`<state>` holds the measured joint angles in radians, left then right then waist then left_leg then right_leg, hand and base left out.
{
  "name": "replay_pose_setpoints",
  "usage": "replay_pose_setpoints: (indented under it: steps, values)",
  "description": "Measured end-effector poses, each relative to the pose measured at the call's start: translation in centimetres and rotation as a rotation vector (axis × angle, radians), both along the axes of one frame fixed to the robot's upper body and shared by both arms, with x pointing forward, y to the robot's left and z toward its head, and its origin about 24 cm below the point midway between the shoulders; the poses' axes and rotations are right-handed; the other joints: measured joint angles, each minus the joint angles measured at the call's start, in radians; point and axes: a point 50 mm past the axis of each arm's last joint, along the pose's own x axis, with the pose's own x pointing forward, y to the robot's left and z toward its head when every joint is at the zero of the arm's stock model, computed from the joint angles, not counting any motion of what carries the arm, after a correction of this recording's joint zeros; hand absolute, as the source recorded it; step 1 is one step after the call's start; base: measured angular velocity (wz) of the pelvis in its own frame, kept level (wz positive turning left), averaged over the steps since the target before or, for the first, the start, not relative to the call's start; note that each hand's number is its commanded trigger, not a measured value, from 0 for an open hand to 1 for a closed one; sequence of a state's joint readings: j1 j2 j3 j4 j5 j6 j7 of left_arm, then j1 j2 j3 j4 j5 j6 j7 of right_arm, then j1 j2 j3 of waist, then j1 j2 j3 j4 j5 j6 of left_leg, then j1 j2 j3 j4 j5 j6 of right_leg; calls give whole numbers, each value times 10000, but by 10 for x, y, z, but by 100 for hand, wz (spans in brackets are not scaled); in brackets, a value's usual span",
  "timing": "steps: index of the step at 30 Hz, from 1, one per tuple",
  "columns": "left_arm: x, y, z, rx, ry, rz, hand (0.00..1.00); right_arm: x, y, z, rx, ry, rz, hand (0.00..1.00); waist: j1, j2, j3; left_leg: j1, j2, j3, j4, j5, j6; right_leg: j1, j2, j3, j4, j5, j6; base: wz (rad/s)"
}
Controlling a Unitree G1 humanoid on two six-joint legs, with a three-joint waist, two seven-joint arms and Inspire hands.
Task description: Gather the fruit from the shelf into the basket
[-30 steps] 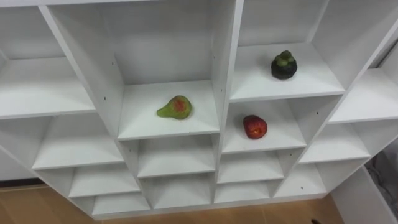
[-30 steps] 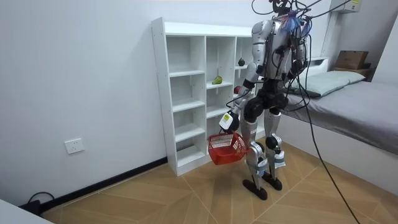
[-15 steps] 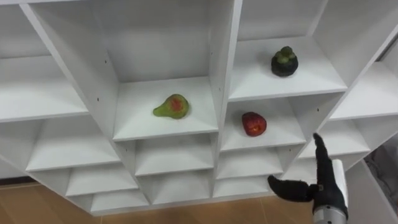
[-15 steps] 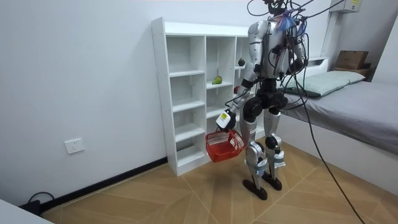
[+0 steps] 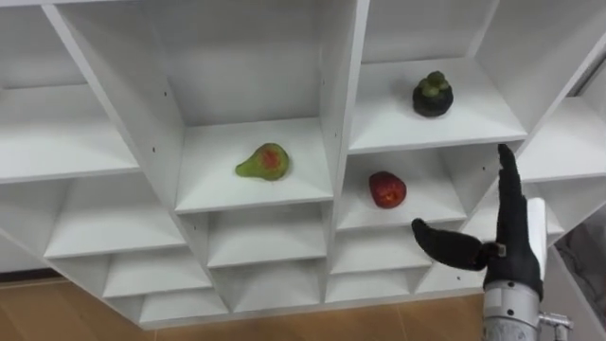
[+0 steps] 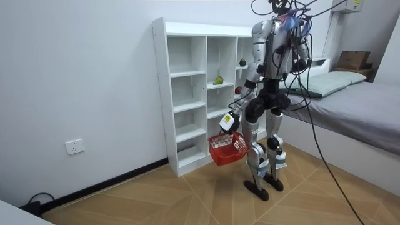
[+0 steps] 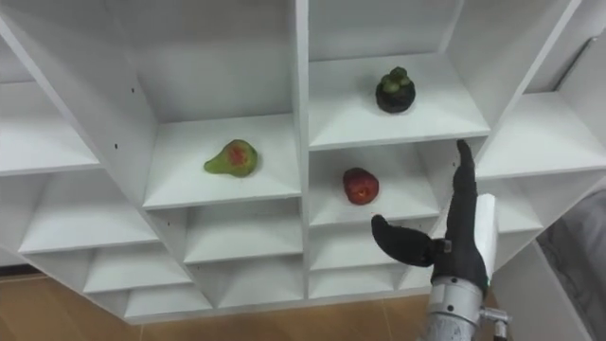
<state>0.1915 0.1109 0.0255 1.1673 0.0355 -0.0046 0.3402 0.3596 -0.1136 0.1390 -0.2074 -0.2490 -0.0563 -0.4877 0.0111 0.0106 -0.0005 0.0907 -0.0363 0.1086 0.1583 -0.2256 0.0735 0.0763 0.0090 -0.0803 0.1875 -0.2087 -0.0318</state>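
Now holding right hand (image 5: pixel 513 248) up near the apple (image 5: pixel 386 189) on its shelf (image 5: pixel 421 216), fingers straight and thumb spread, likely to line up a grab; carrying basket (image 6: pixel 228 150) low in clamped left hand (image 6: pixel 229 122) for drop-off, leaving pear (image 5: pixel 264 162) and mangosteen (image 5: pixel 432 95) shelved.

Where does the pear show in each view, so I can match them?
Left eye view: pear on the middle column's shelf, left of centre.
Right eye view: pear, same shelf, further left.
Room view: small green spot in the closet, middle column.
Shared landmark: the mangosteen, one column right, higher up.
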Motion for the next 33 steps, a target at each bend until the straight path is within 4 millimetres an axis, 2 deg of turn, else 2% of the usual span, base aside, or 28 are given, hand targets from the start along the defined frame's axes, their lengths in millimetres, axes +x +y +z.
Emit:
replay_pose_setpoints:
  steps: [6, 10, 13, 17, 24, 27, 33]
  values:
    - [3, -1, 0, -20, -44, -117, 100, 3, 7, 13, 56, -777, 196, 0, 207, 3, -48, -120, 7, -3, 55, 3, -3, -53, 6, -8, -5, 13, -2, 0]
    - [5, 0, 0, -8, -86, -133, 100, 6, 8, 15, 77, -913, 260, 0, 210, 22, -46, -118, 6, -19, 60, 3, -3, -34, -7, -14, -20, 13, -2, 0]
    - [7, 2, 1, 40, -127, -165, 100, 11, 9, 19, 10, -1133, 352, 0, 220, -23, -10, -143, 12, -26, 65, 6, -7, -49, -1, -15, -22, 13, -2, 0]
    - [10, 5, 2, 156, -94, -496, 100, 17, 6, 25, -324, -1388, 567, 0, 247, -124, 43, -152, 15, -32, 67, 6, -8, -50, 6, -33, -20, 13, -2, 0]
    - [9, 5, 1, 247, 211, -1025, 100, 30, 8, 38, -391, -2025, 726, 0, 242, -311, 22, -166, 16, -58, 57, 6, -9, -77, 3, -75, -26, 14, -3, 1]
    - [8, 9, 2, 290, 319, -1100, 100, 33, 7, 37, -504, -1951, 793, 0, 255, -416, -1, -144, 16, -82, 72, 7, -9, -28, -4, -113, -34, 14, -3, 4]
    - [7, 17, 4, 246, 393, -1194, 100, 43, -4, 37, -628, -1804, 618, 0, 245, -606, 32, -132, -5, -144, 109, 7, -9, 69, -49, -345, -181, 22, -8, 3]
